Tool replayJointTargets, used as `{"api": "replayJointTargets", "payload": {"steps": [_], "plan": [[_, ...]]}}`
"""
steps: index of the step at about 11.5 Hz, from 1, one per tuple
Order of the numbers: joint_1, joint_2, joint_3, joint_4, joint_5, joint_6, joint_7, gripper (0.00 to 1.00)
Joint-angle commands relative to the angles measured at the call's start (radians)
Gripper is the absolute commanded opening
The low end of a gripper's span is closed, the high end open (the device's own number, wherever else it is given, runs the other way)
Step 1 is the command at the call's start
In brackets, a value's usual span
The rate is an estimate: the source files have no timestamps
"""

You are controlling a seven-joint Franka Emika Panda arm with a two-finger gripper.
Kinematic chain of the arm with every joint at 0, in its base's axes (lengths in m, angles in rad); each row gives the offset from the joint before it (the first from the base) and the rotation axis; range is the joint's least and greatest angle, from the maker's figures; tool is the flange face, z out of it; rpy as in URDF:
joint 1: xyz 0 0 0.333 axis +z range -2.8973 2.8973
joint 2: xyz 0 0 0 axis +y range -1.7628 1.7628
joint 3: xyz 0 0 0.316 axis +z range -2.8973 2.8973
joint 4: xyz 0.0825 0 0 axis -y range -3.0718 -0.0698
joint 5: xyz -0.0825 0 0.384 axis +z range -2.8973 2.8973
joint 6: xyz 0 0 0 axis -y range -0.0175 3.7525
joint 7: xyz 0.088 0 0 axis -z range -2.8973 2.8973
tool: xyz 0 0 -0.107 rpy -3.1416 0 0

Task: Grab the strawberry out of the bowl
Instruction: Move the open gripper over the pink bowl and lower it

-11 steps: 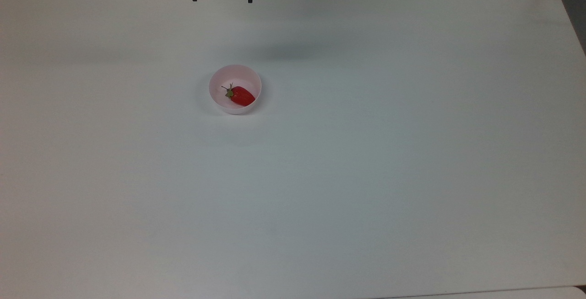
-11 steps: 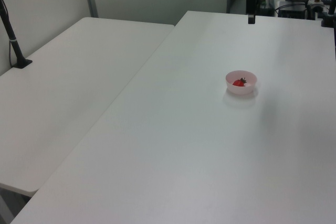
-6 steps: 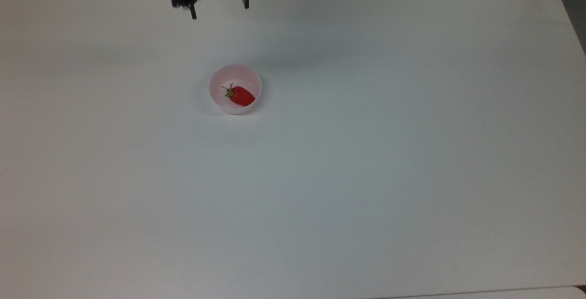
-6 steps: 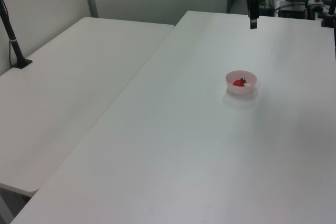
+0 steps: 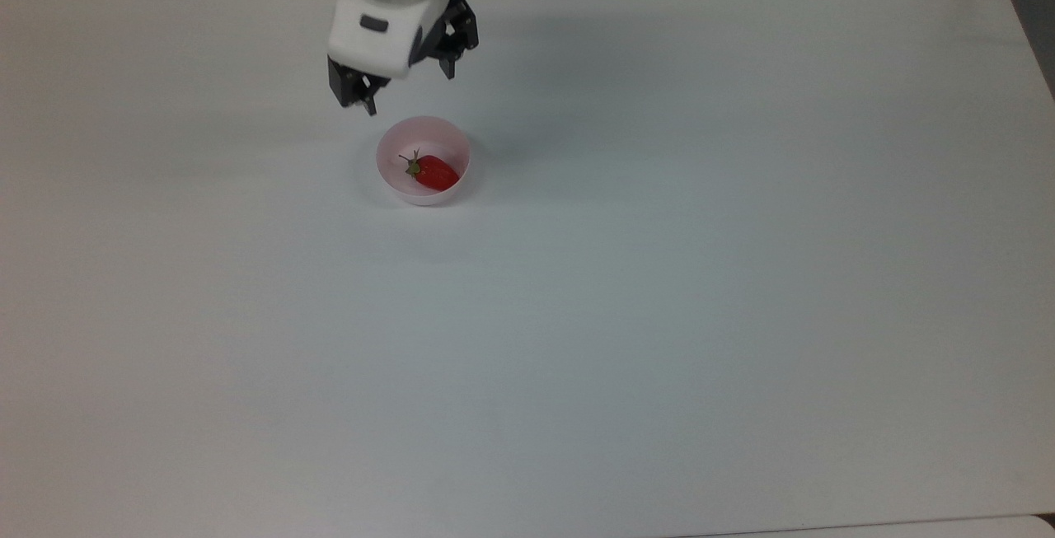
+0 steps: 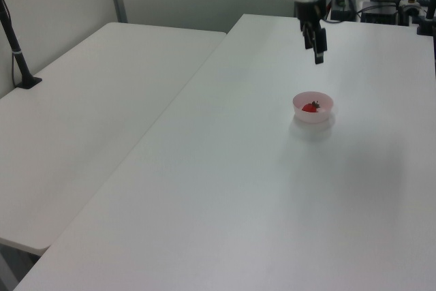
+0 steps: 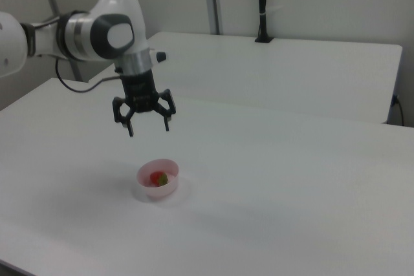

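The small glossy red strawberry [image 5: 435, 172] with its green leafy cap lies on its side inside the small round pale pink plastic bowl [image 5: 388, 169], which stands on the white tabletop [image 5: 659, 274] somewhat nearer the top view's upper edge than its lower one and toward the top view's left. Its long axis runs slantwise, cap toward the top view's left, tip toward the top view's lower right. The black two-finger gripper [image 5: 408, 93] hangs above the table, spread wide and holding nothing, just short of the bowl toward the top view's upper edge, so the berry lies lower in the top view and below the claw. Since a second ago the gripper has come from the tabletop's upper edge nearly over the bowl and has turned about its wrist; bowl and strawberry have not moved.
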Motion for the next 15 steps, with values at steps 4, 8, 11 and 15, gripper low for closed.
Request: {"api": "replayJointTargets", "payload": {"steps": [4,8,11,15], "plan": [[0.004,0.031,0.024,-0.182,-0.146,0.187,-0.176,0.70],[0.004,0.081,0.035,-0.210,-0.197,0.252,-0.176,0.65],[0.004,0.109,0.042,-0.208,-0.200,0.284,-0.168,0.65],[-0.005,0.133,0.067,-0.207,-0.200,0.289,-0.165,0.65]]}}
